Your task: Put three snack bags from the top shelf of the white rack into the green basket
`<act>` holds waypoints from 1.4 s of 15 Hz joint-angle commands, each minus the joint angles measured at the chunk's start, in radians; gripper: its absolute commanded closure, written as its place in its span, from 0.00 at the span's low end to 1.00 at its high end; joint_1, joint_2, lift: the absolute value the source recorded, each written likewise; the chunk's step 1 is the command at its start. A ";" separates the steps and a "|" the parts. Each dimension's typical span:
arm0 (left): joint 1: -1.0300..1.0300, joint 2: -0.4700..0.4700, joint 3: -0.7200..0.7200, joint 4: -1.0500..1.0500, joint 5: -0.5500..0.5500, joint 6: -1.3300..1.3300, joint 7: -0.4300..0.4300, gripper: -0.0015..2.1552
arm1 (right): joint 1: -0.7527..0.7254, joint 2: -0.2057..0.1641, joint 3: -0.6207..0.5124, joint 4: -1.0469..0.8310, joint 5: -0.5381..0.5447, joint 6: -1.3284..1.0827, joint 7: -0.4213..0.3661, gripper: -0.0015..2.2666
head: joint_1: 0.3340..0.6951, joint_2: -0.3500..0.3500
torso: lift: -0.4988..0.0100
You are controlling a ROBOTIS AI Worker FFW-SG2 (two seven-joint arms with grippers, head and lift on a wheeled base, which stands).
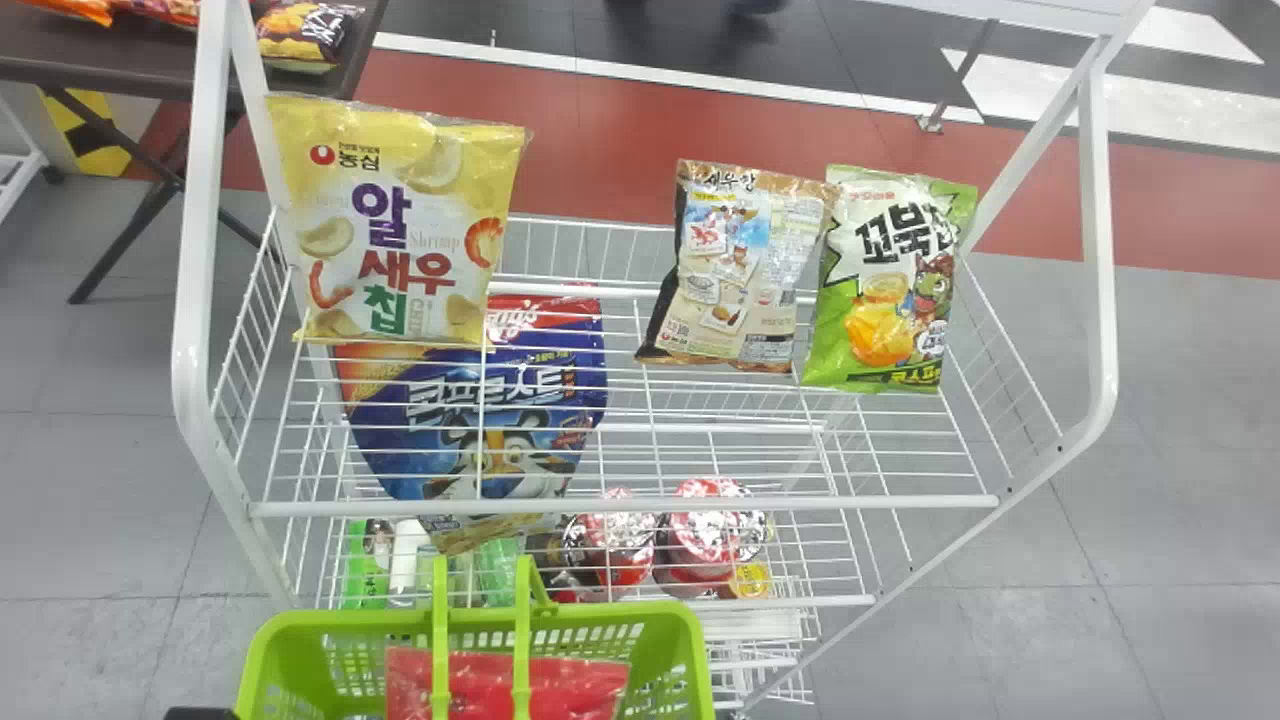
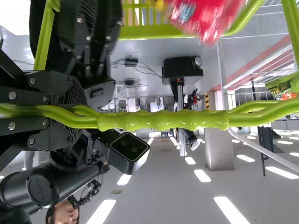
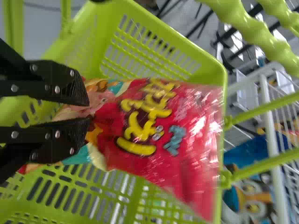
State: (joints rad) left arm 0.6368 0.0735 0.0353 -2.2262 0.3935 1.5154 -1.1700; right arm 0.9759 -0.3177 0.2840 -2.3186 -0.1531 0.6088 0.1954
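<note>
Basket (image 1: 640, 612): seven o'clock, head view
Red snack bag (image 3: 187, 140): placing step; releasing now
Right gripper (image 3: 88, 111): letting go of bag
Left gripper (image 2: 80, 114): grasping handle (image 2: 163, 120)

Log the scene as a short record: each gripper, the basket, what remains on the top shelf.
right gripper: letting go of a glossy red snack bag
left gripper: closed on the ribbed green plastic basket handle
red bag position: at the mouth of the green plastic basket
top shelf, white wire rack: yellow shrimp-chip bag; beige-and-brown bag; green-and-white bag
red bag released: just now
</note>
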 commanded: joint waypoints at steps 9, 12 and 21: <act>0.015 0.000 -0.005 -0.004 -0.001 0.000 0.001 1.00 | -0.037 0.068 -0.158 -0.024 0.004 -0.401 -0.091 0.03 | 1.00 0.00 | 0.98; 0.017 0.000 -0.009 -0.007 -0.004 0.000 0.006 1.00 | -0.215 0.128 -0.201 0.044 0.043 -0.404 -0.143 0.03 | 1.00 0.00 | 0.98; 0.003 0.011 -0.018 -0.015 -0.011 0.012 0.003 1.00 | -0.755 0.252 -0.256 0.458 0.170 -0.404 -0.212 0.04 | 1.00 0.00 | 0.98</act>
State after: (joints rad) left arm 0.6403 0.0842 0.0218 -2.2427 0.3824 1.5288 -1.1674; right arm 0.2953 -0.0880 0.0273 -1.9330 -0.0121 0.2050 -0.0120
